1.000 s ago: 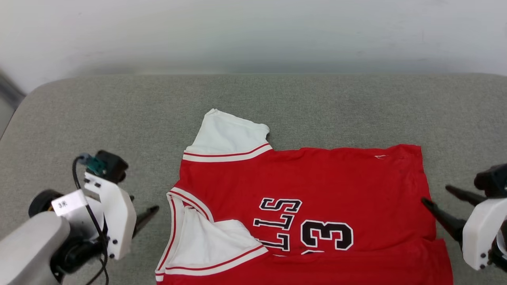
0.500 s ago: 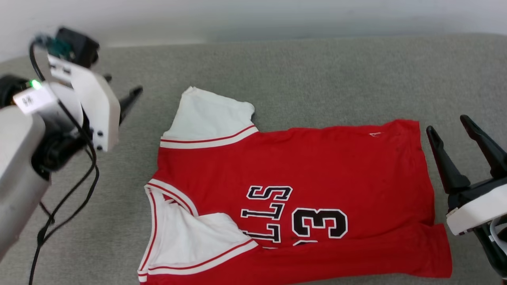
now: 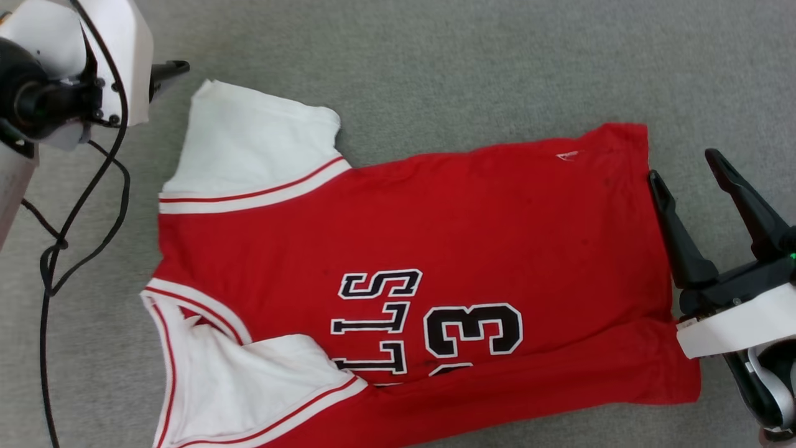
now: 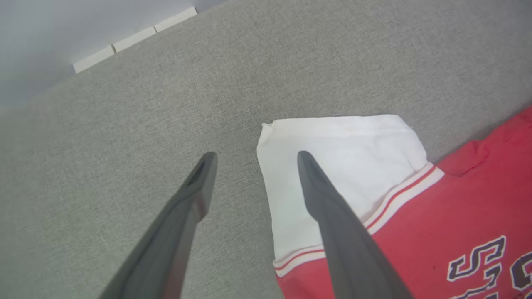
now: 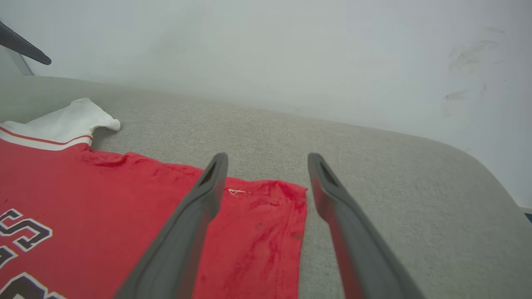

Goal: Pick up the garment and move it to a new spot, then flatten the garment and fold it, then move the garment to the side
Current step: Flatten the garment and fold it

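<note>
The head camera was tilted down, so the wall was lost from view and the shirt [image 3: 435, 236] was seen larger. The left gripper [image 4: 254, 157] was carried from beside the collar [image 3: 186, 305] up to the far sleeve [image 3: 249, 137], astride its edge. The right gripper [image 3: 683, 167] was swung from facing the hem [image 3: 642, 205] to lie along it, by its far corner.

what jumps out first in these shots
A red jersey with black lettering lies spread across the grey fabric surface. The open left claw is poised at the edge of its white sleeve, the open right claw at the hem corner opposite.
</note>
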